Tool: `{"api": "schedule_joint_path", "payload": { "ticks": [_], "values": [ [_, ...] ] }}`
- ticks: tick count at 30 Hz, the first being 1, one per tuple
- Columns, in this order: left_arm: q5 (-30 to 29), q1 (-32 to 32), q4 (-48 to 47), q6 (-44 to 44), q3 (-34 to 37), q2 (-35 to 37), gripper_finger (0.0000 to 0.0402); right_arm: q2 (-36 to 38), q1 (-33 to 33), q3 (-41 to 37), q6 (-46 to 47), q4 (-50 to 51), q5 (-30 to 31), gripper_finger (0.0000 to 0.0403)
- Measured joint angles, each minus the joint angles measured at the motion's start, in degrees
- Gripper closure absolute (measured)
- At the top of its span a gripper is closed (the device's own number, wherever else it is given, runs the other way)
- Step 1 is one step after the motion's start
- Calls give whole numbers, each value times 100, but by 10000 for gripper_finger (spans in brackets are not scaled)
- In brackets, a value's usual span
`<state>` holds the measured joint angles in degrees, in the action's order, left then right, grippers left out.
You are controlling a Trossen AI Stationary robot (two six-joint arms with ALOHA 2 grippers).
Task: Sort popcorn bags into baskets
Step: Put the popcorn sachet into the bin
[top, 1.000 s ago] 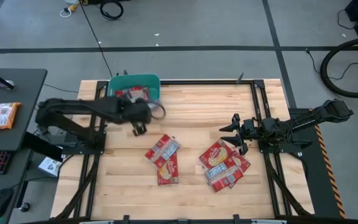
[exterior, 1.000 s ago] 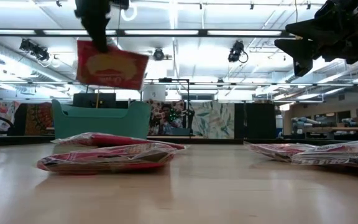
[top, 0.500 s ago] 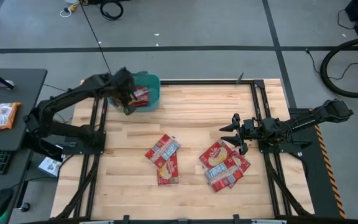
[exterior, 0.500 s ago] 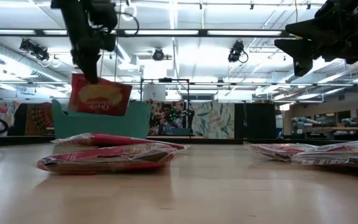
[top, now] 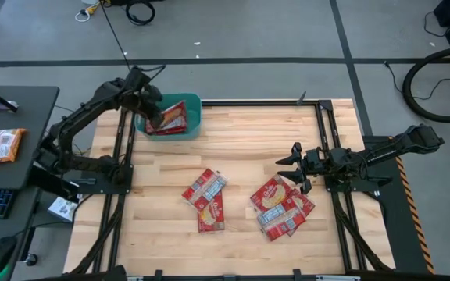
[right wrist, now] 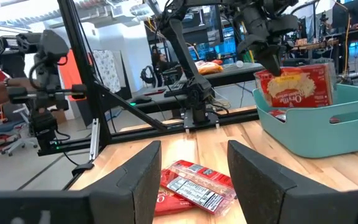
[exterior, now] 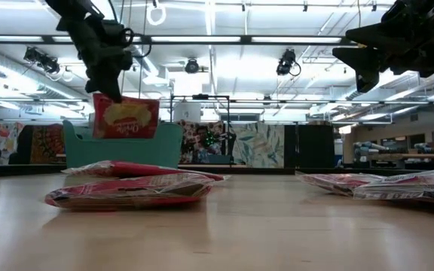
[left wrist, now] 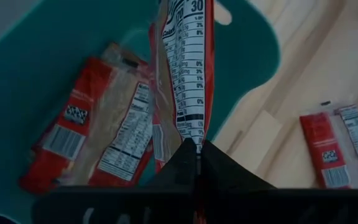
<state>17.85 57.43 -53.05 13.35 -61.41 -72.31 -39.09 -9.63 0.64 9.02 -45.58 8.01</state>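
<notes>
Left tool is pinching a popcorn bag over the teal basket.
Released off-centre, it risks catching the rim and sliding onto the worktop; right tool is hanging open, empty.

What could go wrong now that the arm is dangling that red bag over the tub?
1. The left hand pinches the bag by one edge only; it hangs partly above the tub rim, so it might catch the rim or land outside.
2. Bags already lie in the tub, so this one may settle askew on them.
3. The bags on the table overlap, so later grabs may lift two.
</notes>
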Motion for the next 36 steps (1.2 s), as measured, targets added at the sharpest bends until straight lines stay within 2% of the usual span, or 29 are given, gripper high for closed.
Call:
{"api": "schedule_joint_path", "payload": {
  "ticks": [6, 10, 14, 22, 25, 27, 29, 33, 36],
  "values": [
    [379, 143, 172, -439, 0, -590, 391, -1, 0, 0, 4, -1, -1, 214],
    [262, 250, 193, -551, -2, -986, 390, 0, 0, 0, 44, 0, -4, 214],
    [-191, 257, 277, -723, -7, -1135, 374, 0, 0, 0, 44, 0, -7, 214],
    [-1595, 253, 281, -853, -221, -1132, 264, 0, 0, 0, 44, 4, -13, 214],
    [-2241, 167, 289, -916, -430, -1132, 241, -2, 0, 0, 46, 4, -15, 214],
    [-2435, 51, 278, -933, -585, -1132, 236, 0, 0, 0, 44, 4, -15, 214],
    [-2253, -128, 312, -690, -732, -1115, 236, 0, 0, 0, 45, 4, -17, 214],
    [-1456, -857, 607, 84, -798, -946, 244, 0, 0, 0, 44, 7, -18, 214],
    [-1420, -1664, 770, 533, -793, -877, 249, -2, 0, 0, 44, 36, -20, 214]
  ]
}}
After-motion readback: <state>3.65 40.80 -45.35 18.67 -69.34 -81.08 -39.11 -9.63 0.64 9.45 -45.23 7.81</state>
